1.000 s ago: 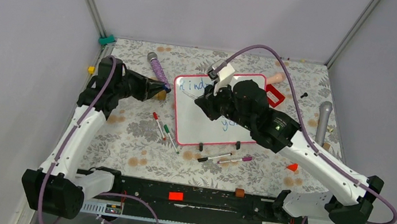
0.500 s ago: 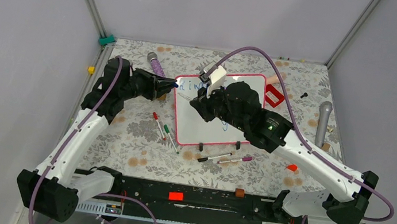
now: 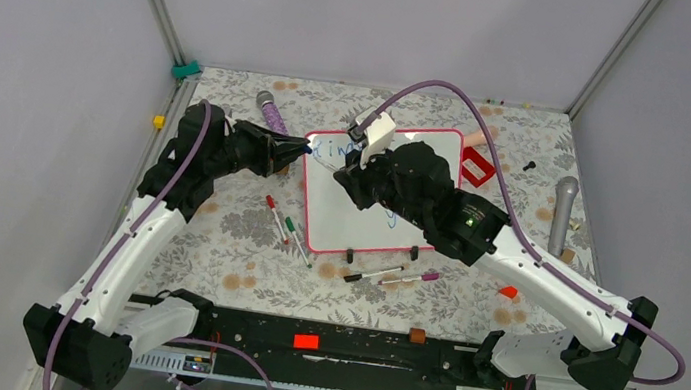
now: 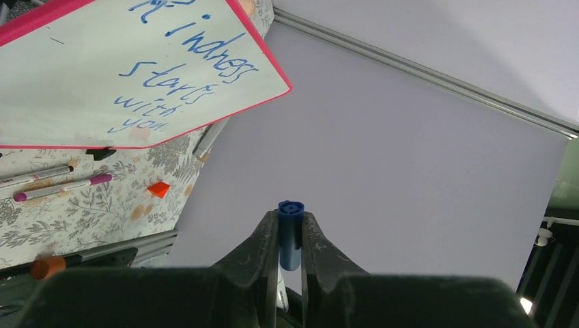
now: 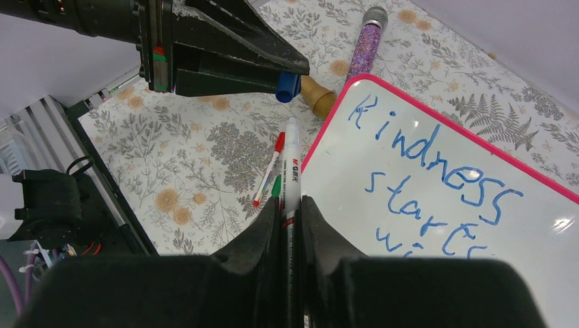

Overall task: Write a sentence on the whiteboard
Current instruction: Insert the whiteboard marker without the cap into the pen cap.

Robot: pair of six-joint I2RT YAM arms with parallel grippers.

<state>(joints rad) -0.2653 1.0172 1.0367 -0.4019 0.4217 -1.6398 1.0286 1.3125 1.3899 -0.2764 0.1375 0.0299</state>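
Whiteboard flat on floral tabletop, centre-back btwn arms. Glossy white, pink-red rim, rounded corners, 2 black clip feet at near edge, blue handwriting "Kindness starts with you". L fingers pinch blue cap; R fingers pinch white marker by board's left edge.

The left arm angles up from the lower left toward centre frame, left jaws pinched on a small blue plastic cap. The right arm stretches in from the lower right, right jaws clamped on a slim white plastic marker, near the left jaws.
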